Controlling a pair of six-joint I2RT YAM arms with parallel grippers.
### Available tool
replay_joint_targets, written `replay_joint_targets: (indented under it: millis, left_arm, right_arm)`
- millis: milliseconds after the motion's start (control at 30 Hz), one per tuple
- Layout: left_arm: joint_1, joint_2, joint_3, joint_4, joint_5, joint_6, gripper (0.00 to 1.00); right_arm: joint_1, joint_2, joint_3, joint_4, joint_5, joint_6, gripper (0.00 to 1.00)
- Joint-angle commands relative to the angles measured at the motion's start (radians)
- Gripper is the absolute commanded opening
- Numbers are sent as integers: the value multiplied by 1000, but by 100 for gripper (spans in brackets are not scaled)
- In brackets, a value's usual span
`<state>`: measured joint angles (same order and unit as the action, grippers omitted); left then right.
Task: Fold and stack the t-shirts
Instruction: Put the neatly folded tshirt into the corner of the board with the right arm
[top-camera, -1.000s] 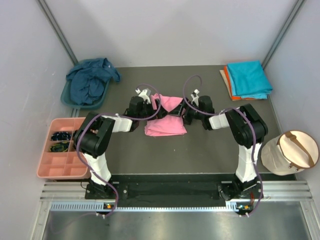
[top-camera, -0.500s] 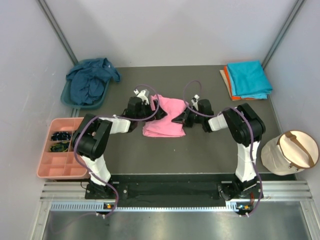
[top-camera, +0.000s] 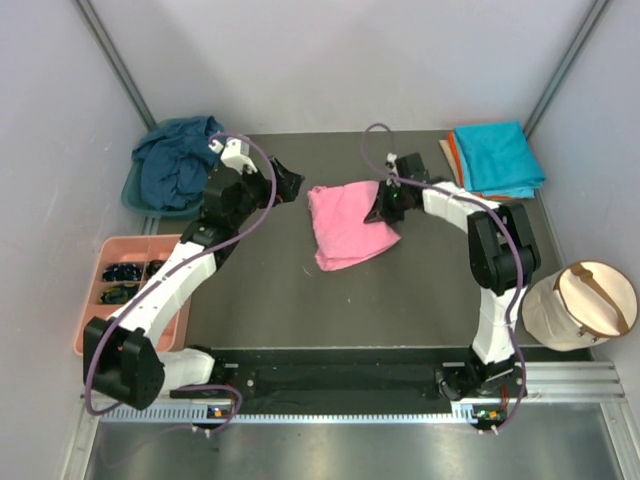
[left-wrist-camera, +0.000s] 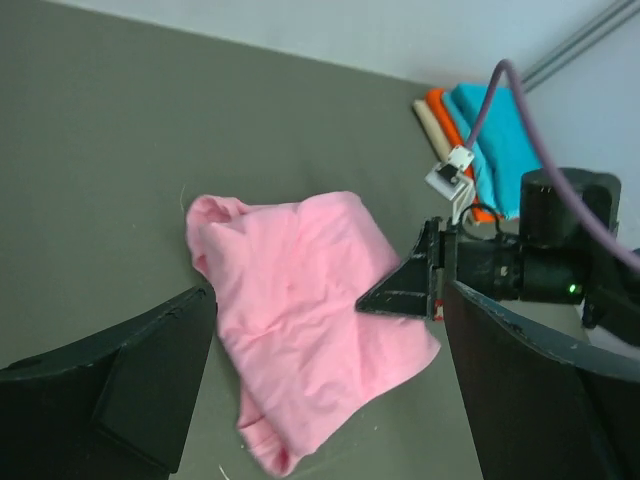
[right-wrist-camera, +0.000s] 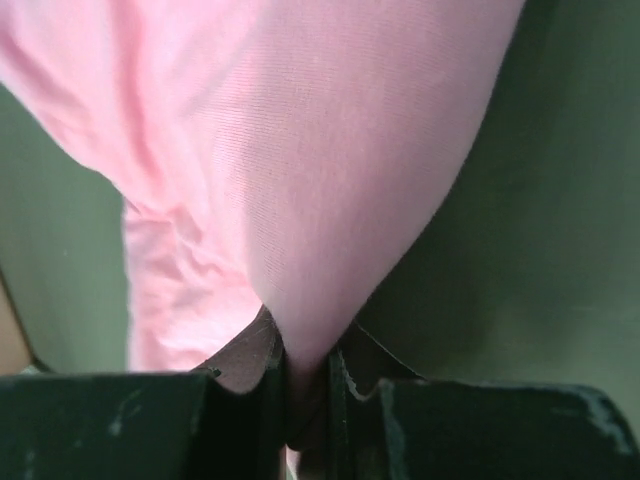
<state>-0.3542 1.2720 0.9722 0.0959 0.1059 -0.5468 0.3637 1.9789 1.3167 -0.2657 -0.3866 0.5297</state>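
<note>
The bright pink t-shirt (top-camera: 345, 225) lies folded and slightly askew in the middle of the dark table (top-camera: 300, 300). My right gripper (top-camera: 385, 208) is shut on its right edge, and the right wrist view shows a fold of the pink t-shirt (right-wrist-camera: 300, 150) pinched between the jaws of the right gripper (right-wrist-camera: 308, 370). My left gripper (top-camera: 290, 182) hovers open to the left of the shirt, touching nothing. Its wrist view looks down on the pink t-shirt (left-wrist-camera: 300, 320) and the right gripper (left-wrist-camera: 400, 293). A turquoise t-shirt (top-camera: 497, 158) lies folded on an orange one (top-camera: 458, 165) at the back right. The navy t-shirt (top-camera: 175, 165) sits crumpled at the back left.
The navy shirt fills a teal basin (top-camera: 140, 197) by the left wall. A salmon-pink compartment tray (top-camera: 125, 335) sits at the left front. A beige hat-like object (top-camera: 580, 305) rests off the table's right edge. Walls close in on three sides.
The right gripper has shut on the pink shirt's edge and swung toward the back right, turning the shirt. The left arm has drawn away from the shirt to the back left, still open.
</note>
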Motion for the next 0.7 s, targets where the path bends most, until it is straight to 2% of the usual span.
replay_joint_targets:
  millis: [0, 167, 400, 667]
  left_arm:
    - [9, -17, -12, -74, -60, 15, 99]
    - [9, -23, -43, -81, -23, -10, 99]
    - [9, -40, -73, -128, -28, 4, 99]
    - [11, -37, -89, -160, -43, 18, 99]
  right_arm:
    - [-86, 3, 258, -311, 130, -230, 0]
    - [-152, 122, 577, -510, 199, -377, 0]
    - [-238, 310, 927, -655, 298, -511, 0]
    - [-312, 325, 969, -641, 383, -680, 0]
